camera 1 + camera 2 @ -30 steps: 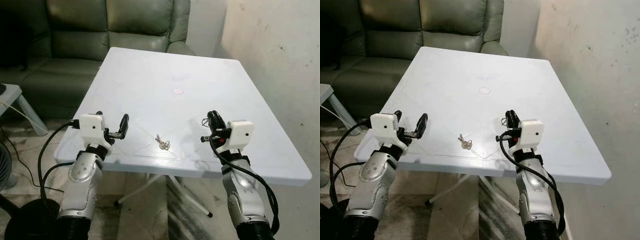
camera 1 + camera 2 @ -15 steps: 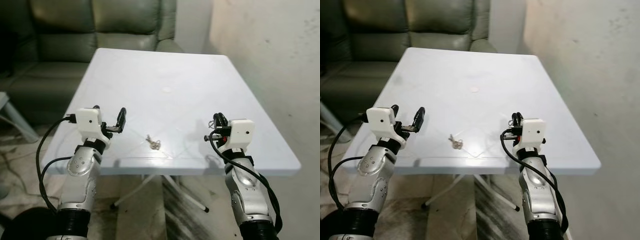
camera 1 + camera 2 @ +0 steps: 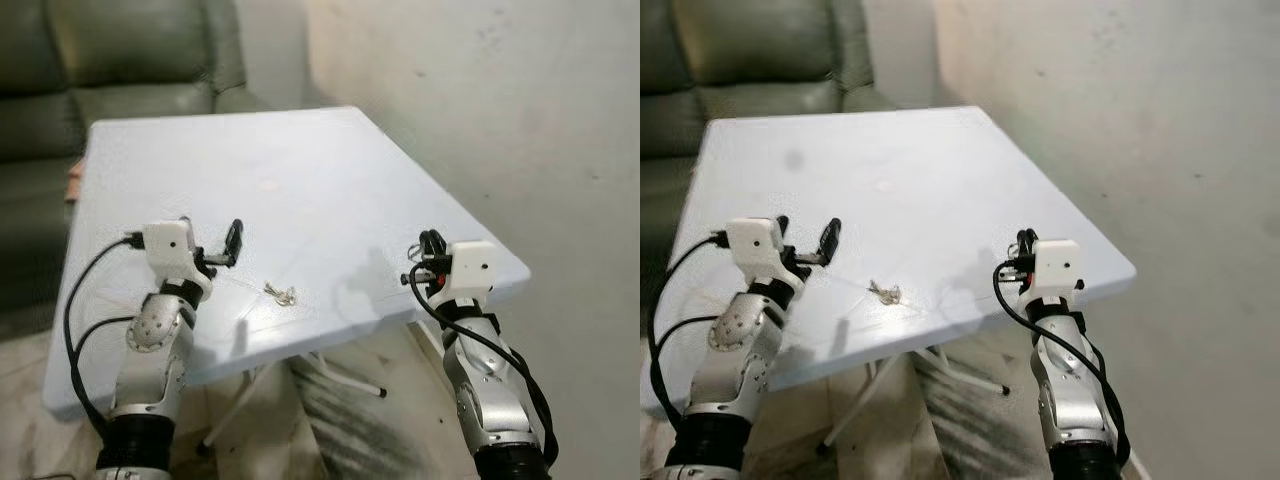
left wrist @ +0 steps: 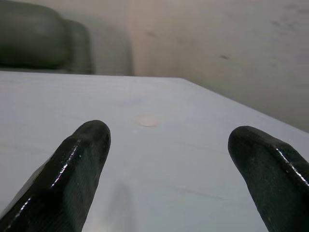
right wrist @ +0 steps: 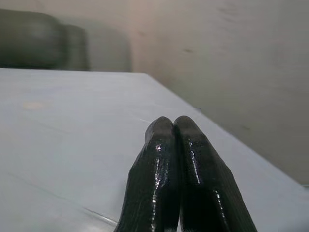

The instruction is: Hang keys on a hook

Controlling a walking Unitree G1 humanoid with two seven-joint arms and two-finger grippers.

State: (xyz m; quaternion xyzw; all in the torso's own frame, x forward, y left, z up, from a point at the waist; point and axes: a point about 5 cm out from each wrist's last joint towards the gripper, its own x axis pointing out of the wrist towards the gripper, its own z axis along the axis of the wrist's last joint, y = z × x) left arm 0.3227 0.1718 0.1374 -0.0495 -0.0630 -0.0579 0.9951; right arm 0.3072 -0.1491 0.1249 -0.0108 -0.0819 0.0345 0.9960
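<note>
A dark green leather sofa (image 3: 120, 70) stands behind a white rectangular plastic folding table (image 3: 300, 150) set beside a pale stained wall (image 3: 520, 110). Above the table's near edge, the left gripper (image 4: 166, 159) hovers with fingers spread wide and empty, while the right gripper (image 5: 174, 137) hovers near the right corner, fingers pressed together on a small thin metal loop. The small bunch of silver metal keys (image 3: 281, 294) lies flat on the tabletop between them, nearer the left gripper, touching neither.

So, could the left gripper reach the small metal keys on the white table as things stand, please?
Probably yes: the left gripper is open, with bare table between it and the small metal keys.
</note>
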